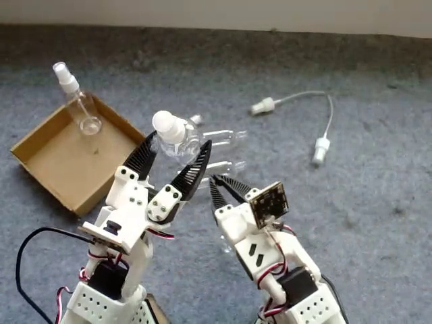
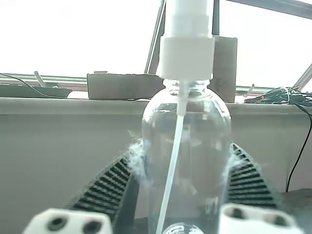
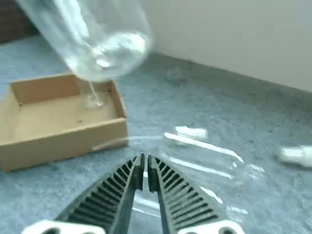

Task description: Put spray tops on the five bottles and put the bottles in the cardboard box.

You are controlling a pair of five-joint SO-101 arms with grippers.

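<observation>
Left pincer (image 1: 179, 143) clamped on a topped bottle (image 2: 185, 146), right pincer (image 3: 145, 162) pressed together, second bottle (image 1: 84, 108) stood in the box (image 1: 64, 162)

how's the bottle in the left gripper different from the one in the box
The held bottle is clamped in the left gripper; the box bottle is untouched. The held bottle hangs above the carpet; the box bottle stands inside the cardboard box. Both are clear with white spray tops.

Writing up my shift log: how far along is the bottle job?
Done: one capped bottle stands in the cardboard box. In hand: the left gripper holds a second capped bottle. Left: clear bottles and three loose spray tops lie on the carpet.
</observation>
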